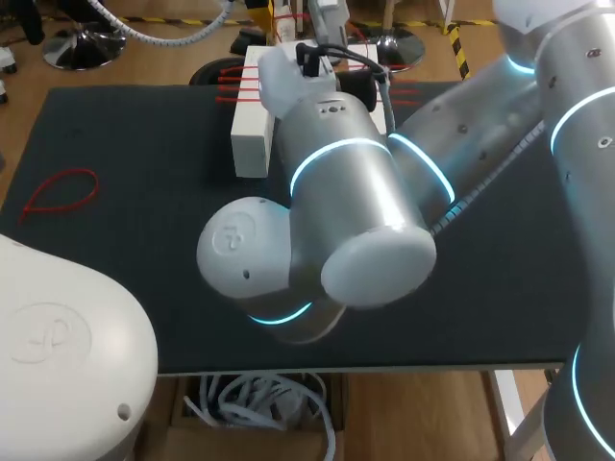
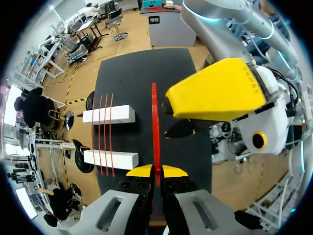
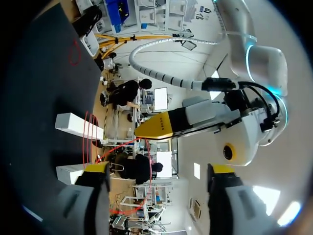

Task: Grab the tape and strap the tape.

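In the left wrist view my left gripper (image 2: pixel 156 171) is shut on a thin red tape strap (image 2: pixel 155 122) that runs straight ahead from its tips. Just ahead of it hangs a yellow fingertip (image 2: pixel 215 93) of my right gripper, beside the strap. In the right wrist view my right gripper (image 3: pixel 159 169) stands open and wide. The left gripper's yellow tip (image 3: pixel 156 127) is ahead of it, and the red strap (image 3: pixel 120 146) trails from that tip. Two white blocks (image 2: pixel 108 115) lie under four red straps (image 2: pixel 105 137). In the head view only parts of both grippers show, at the top edge.
The white blocks (image 1: pixel 252 134) sit at the far middle of the dark mat (image 1: pixel 115 288), with red straps (image 1: pixel 235 86) across them. A loose red loop (image 1: pixel 60 192) lies on the mat at the left. My left arm's white housing (image 1: pixel 58 355) fills the near left corner.
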`<state>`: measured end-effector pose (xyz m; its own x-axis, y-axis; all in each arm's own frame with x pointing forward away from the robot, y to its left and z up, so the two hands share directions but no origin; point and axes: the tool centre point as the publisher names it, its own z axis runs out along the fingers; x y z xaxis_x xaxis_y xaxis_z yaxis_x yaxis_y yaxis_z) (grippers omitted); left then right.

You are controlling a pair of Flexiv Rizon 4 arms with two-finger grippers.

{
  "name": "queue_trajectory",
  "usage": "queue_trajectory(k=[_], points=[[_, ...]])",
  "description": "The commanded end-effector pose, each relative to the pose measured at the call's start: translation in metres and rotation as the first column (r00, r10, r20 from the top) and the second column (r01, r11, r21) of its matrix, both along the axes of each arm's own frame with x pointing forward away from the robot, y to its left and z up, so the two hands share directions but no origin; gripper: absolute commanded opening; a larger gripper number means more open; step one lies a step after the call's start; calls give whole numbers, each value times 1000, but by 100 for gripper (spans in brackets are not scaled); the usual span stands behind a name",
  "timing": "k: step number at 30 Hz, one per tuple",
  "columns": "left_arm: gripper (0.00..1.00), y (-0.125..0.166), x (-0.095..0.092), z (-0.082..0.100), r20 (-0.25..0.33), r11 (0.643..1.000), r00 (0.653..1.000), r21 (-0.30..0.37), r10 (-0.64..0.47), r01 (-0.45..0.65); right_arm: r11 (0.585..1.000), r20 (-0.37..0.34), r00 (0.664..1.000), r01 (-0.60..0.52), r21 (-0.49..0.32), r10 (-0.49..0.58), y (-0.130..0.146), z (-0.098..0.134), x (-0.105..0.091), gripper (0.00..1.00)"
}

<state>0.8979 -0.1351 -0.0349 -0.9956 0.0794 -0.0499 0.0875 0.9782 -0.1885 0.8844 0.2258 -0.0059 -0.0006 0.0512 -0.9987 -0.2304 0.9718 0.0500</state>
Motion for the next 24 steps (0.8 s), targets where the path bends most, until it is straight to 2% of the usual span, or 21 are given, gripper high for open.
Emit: queue_trajectory(k=[1,6,10,13,14,15,24], points=[[0,0,-1,0,1,1000,1000,2,1,-1,1000,-9,1000,12,-3,-12,-6,4,-14,65],[0,0,-1,0,1,1000,1000,2,1,-1,999,-6,999,42,0,-42,-19,9,-27,65],[0,0,-1,0,1,1000,1000,2,1,-1,997,-1,997,82,4,-82,-35,12,-30,71],[0,0,-1,0,1,1000,1000,2,1,-1,993,-5,993,119,12,-119,-48,13,-30,80],[0,0,-1,0,1,1000,1000,2,1,-1,992,-5,992,126,13,-126,-51,14,-30,87],[0,0,-1,0,1,1000,1000,2,1,-1,992,-5,992,129,14,-129,-55,15,-29,99],[0,0,-1,0,1,1000,1000,2,1,-1,989,-38,990,139,55,-137,-74,23,-22,100]])
